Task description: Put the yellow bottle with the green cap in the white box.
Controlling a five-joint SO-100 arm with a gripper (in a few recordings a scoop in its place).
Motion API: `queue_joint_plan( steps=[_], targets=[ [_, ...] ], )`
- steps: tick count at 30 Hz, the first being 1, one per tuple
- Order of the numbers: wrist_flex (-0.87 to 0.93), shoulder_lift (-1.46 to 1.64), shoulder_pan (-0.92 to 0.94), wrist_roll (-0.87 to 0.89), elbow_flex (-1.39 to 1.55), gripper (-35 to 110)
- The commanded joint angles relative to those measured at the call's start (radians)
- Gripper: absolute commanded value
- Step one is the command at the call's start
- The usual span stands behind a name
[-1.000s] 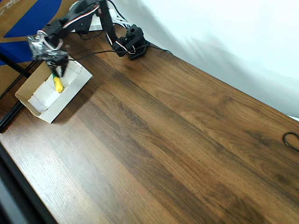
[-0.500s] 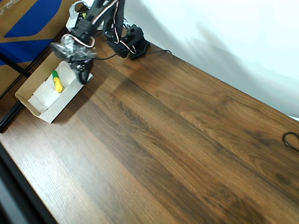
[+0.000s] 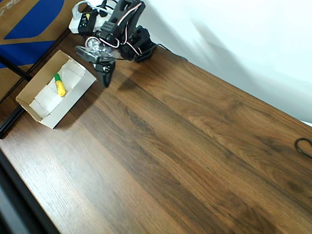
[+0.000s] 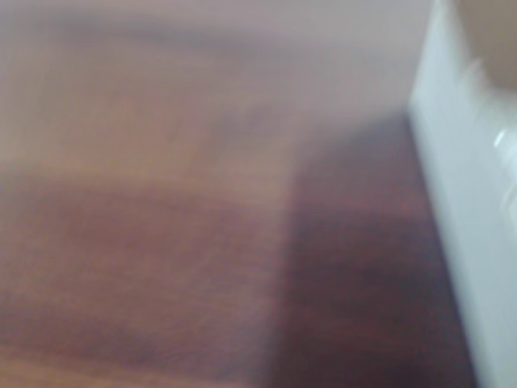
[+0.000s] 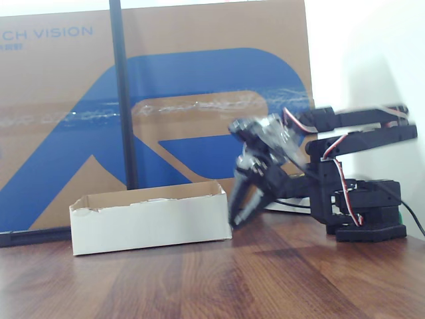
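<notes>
Now the bottle is in the box

My gripper (image 3: pixel 105 78) hangs empty, apparently nearly closed, at 3 o'clock of the box (image 3: pixel 73 100). The bottle (image 3: pixel 59 87) lies inside. I risk knocking the box wall if I swing back.

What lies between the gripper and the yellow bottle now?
In the overhead view, the white box's right-hand wall and a strip of its white floor lie between the gripper and the yellow bottle, which rests in the box.
</notes>
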Motion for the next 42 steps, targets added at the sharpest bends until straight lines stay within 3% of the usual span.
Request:
queue_joint_plan(
  steps=[1, 16, 42],
  targets=[
    [0.06, 0.092, 0.011, -0.011, 0.02, 0],
    [0.635, 0.44, 0.0, 0.028, 0.032, 0],
    [0.653, 0.446, 0.017, 0.031, 0.031, 0]
  ],
)
